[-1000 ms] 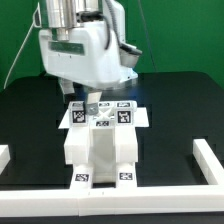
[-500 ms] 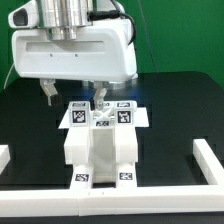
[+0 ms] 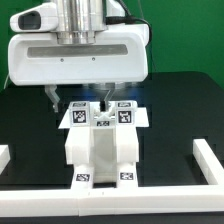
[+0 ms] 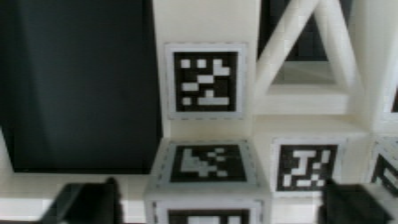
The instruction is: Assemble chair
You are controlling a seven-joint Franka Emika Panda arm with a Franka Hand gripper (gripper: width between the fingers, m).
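The chair (image 3: 100, 150), a chunky white block assembly with small black-and-white tags on its front ends, lies mid-table in the exterior view. My gripper (image 3: 78, 98) hangs just above its far end, the hand's broad side facing the camera. In the wrist view a white tagged block of the chair (image 4: 214, 165) sits between my dark fingers (image 4: 89, 203), with a gap on each side. The gripper (image 4: 231, 205) is open and holds nothing. A tagged upright bar (image 4: 205, 85) and slanted white pieces lie beyond.
The marker board (image 3: 142, 117) lies flat under the chair's far end. Long white border rails run along the exterior view's left (image 3: 5, 155), right (image 3: 207, 160) and front (image 3: 110, 206). The table surface is black, with a green backdrop behind.
The hand has turned about its vertical axis until its broad side faces the camera, and its fingers now straddle the chair's far end. The chair has not moved.
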